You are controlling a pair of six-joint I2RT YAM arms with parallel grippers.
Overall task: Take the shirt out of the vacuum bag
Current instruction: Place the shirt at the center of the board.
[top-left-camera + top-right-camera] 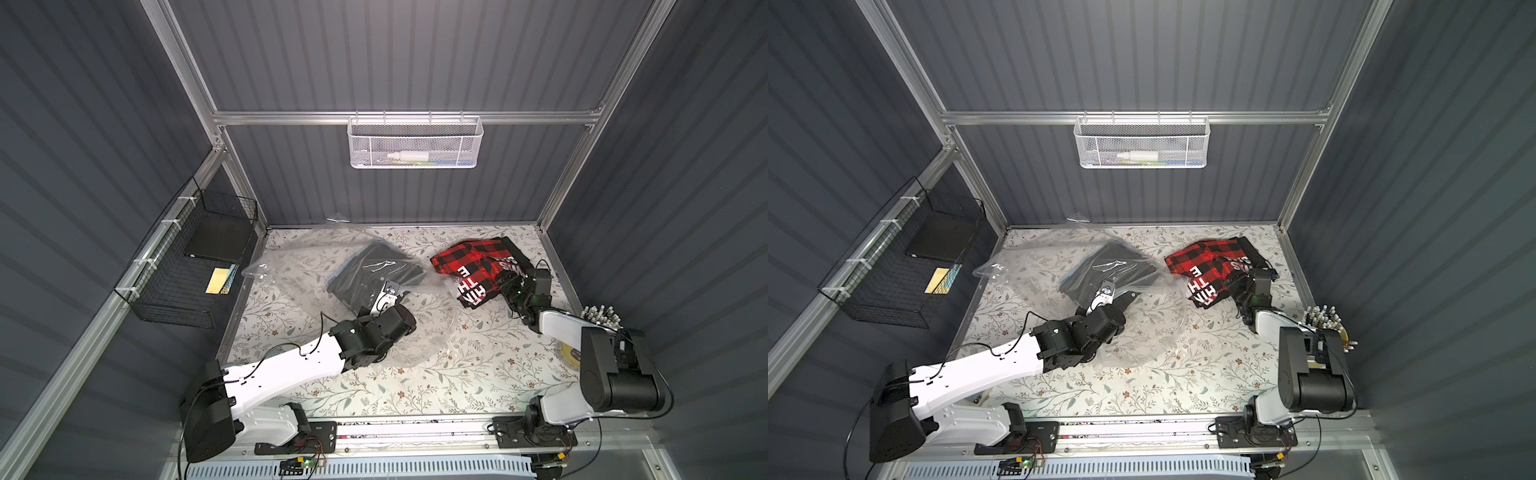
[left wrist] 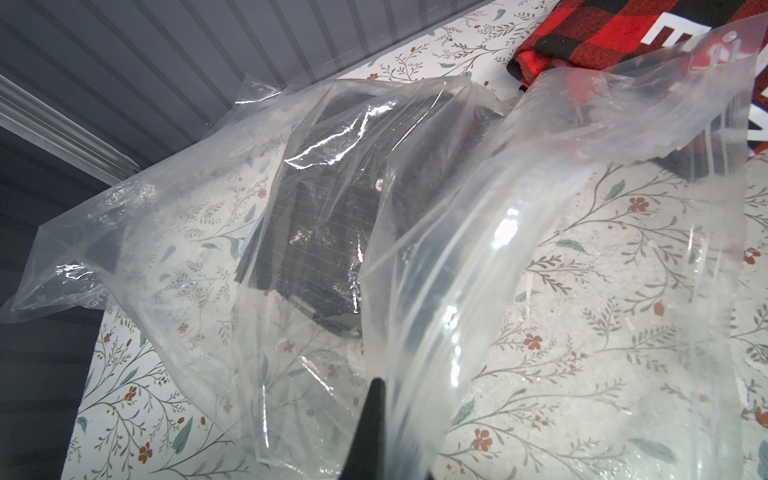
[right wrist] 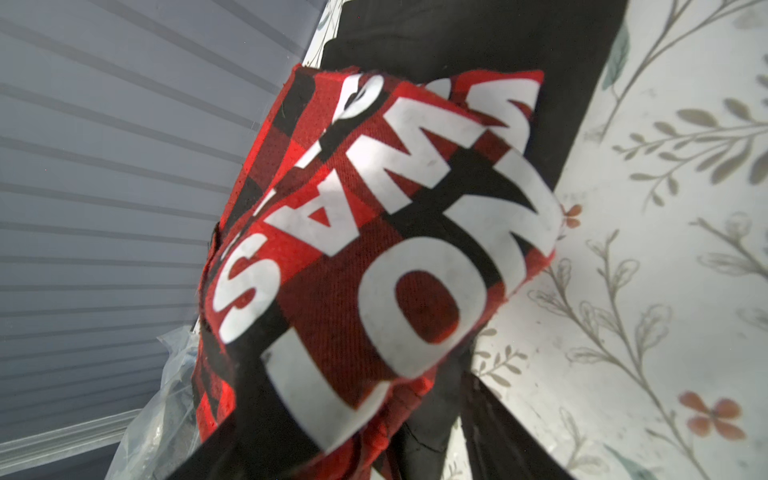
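On the flowered worktop (image 1: 415, 382) the vacuum bag (image 1: 286, 270) lies spread toward the back, and a folded dark shirt (image 1: 374, 270) is still inside it. Just beside the bag's mouth lies the red plaid shirt (image 1: 465, 259) with white letters, and in both top views it seems to be outside the bag. The left hand (image 1: 388, 301) is clenched on the plastic edge of the mouth and holds it raised. I think this keeps the bag from sliding and keeps its mouth open. Its arm reaches forward low, with the wrist tipped down. The right hand (image 1: 505, 284) is partly open at the plaid shirt, though cloth covers most of the jaws. That arm is bent sharply, and the hand points toward the bag.
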